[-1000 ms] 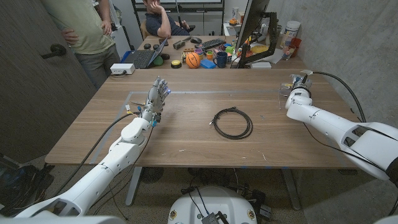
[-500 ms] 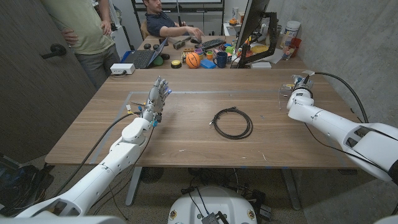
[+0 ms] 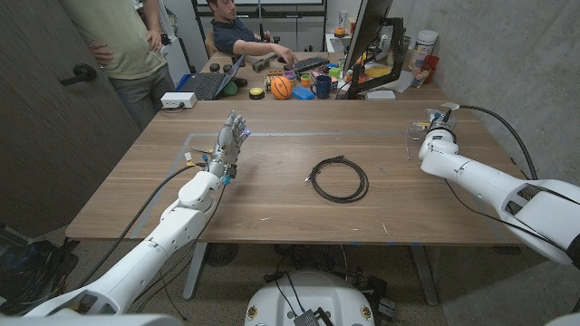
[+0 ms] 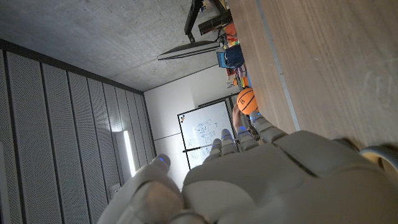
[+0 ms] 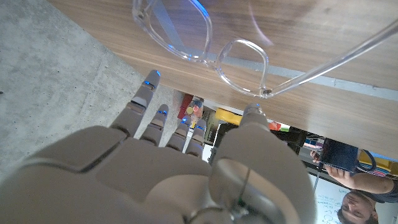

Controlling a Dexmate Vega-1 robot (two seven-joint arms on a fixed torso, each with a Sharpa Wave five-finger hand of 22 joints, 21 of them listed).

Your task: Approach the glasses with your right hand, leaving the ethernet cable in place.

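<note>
The clear-framed glasses (image 3: 414,132) lie on the wooden table (image 3: 272,204) near its far right corner. My right hand (image 3: 439,121) is just to their right, fingers apart and holding nothing. In the right wrist view the glasses (image 5: 200,38) lie just beyond the fingertips (image 5: 152,79) of my right hand (image 5: 161,174), and its thumb ends close to one temple arm without gripping it. The black ethernet cable (image 3: 338,177) lies coiled at mid-table, well away from both hands. My left hand (image 3: 230,143) stands upright over the table's left part, fingers extended; the left wrist view shows its palm side.
A pale tape line (image 3: 299,135) runs across the far part of the table. Behind the table stand a cluttered desk with a monitor (image 3: 370,27), an orange ball (image 3: 282,87), a laptop (image 3: 210,83) and two people (image 3: 118,45). A concrete wall is at the right.
My right hand has stayed almost in place beside the glasses. The seated person behind has reached an arm over the desk. Cable and left hand have not moved.
</note>
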